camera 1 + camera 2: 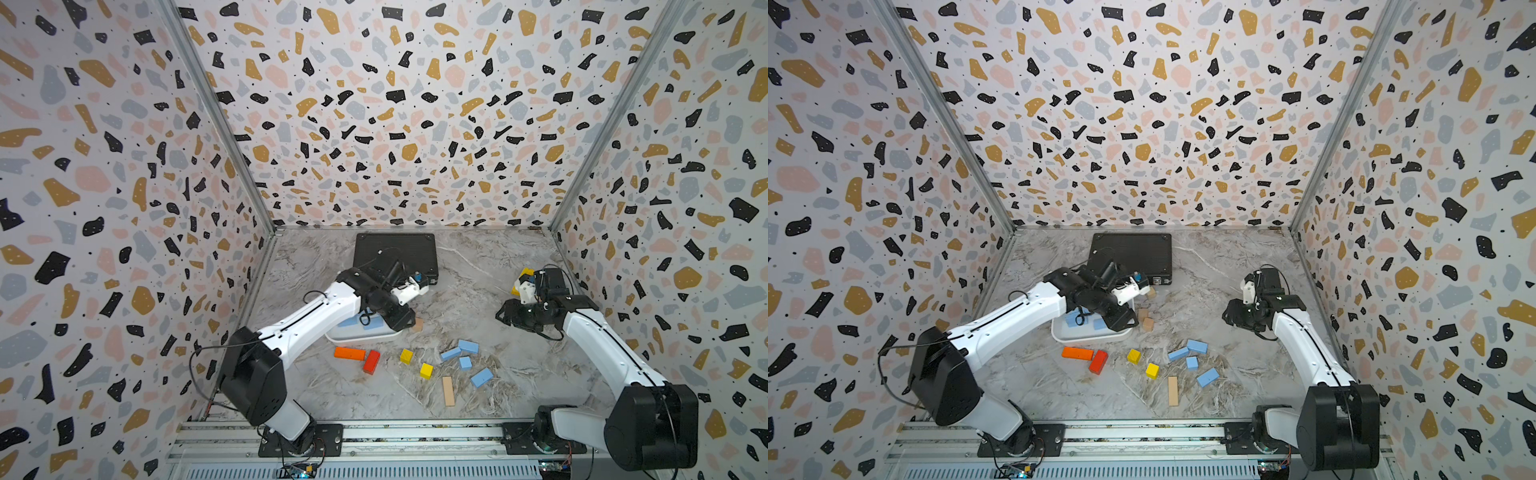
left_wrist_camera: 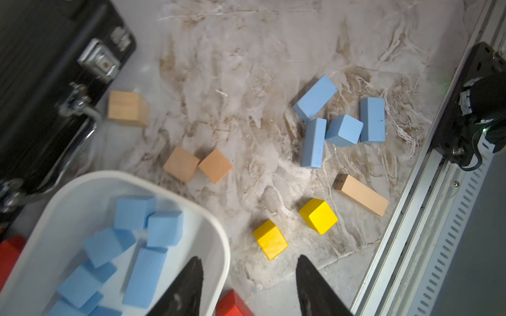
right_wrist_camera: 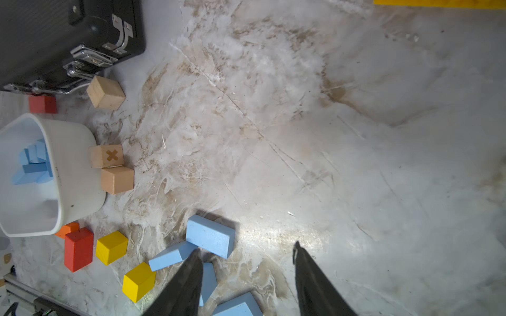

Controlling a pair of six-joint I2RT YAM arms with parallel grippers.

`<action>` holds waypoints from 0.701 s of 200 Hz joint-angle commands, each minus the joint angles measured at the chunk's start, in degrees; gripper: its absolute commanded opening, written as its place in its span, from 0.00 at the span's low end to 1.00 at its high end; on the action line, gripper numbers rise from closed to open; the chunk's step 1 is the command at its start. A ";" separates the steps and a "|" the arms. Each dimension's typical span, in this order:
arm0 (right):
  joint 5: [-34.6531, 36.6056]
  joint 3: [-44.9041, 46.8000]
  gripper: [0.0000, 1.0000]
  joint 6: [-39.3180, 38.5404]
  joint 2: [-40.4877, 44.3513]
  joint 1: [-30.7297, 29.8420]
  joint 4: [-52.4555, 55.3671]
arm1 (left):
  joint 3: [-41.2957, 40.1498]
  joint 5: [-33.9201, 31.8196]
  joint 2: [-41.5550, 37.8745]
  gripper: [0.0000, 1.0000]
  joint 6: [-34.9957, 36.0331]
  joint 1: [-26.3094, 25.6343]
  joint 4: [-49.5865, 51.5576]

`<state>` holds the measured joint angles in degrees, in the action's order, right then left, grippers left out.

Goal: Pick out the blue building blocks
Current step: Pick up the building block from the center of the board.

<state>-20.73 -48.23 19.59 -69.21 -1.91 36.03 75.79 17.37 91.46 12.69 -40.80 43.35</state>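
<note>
Left gripper (image 2: 247, 262): parted to a middling width, gripping nothing, hanging over the right rim of the white tray (image 2: 109, 173), left of the bench's middle. Inside that tray, a heap of blue building blocks (image 2: 147, 273) already sorted. Arm stretched low and forward from the front-left corner, wrist bent down over the tray.

Right gripper (image 3: 246, 250): likewise parted and empty, poised above bare bench (image 3: 356, 136) toward the right edge, one finger (image 3: 191, 276) overlapping the loose blue cluster in the wrist view. Arm reaching up from the front-right corner, wrist angled down and inward.

Outward from there, four blue blocks left on the bench, bunched between the middle and the front edge, a little right of centre:
- a thick slab (image 1: 468, 345);
- a slim bar (image 1: 451, 353), touching it or all but;
- a small cube (image 1: 465, 363);
- a second slab (image 1: 482, 377), nearest the front.

Front-left of the right gripper, front-right of the left one. Nearer the right by the look of both top views, but probably the left arm's pick.

Long axis of the slim bar slanting from front-left to back-right, seemingly square to the line along which the left fingers shut. Likely calls for little wrist turn to take it across its narrow width.

Just left of the cluster, two yellow cubes (image 1: 406, 355) (image 1: 426, 370); in front, a tan bar (image 1: 448, 391). Not for taking.
</note>
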 commanded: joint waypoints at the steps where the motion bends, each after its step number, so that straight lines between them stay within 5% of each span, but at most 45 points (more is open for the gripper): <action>1: -5.93 3.82 0.56 2.83 3.84 2.55 -2.95 | 2.96 -5.63 2.50 0.56 -1.30 -4.62 -1.57; 60: -3.73 9.70 0.56 5.76 11.73 3.63 -3.80 | 8.36 -10.25 13.21 0.56 -5.43 -15.49 -4.95; 140: -0.90 10.74 0.56 5.58 15.06 3.76 -2.37 | 13.80 -15.76 23.23 0.50 -14.26 -19.56 -5.85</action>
<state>-22.48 -38.04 24.88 -55.20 1.65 32.73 87.48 3.64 113.43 1.30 -59.55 37.89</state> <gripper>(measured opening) 0.561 0.508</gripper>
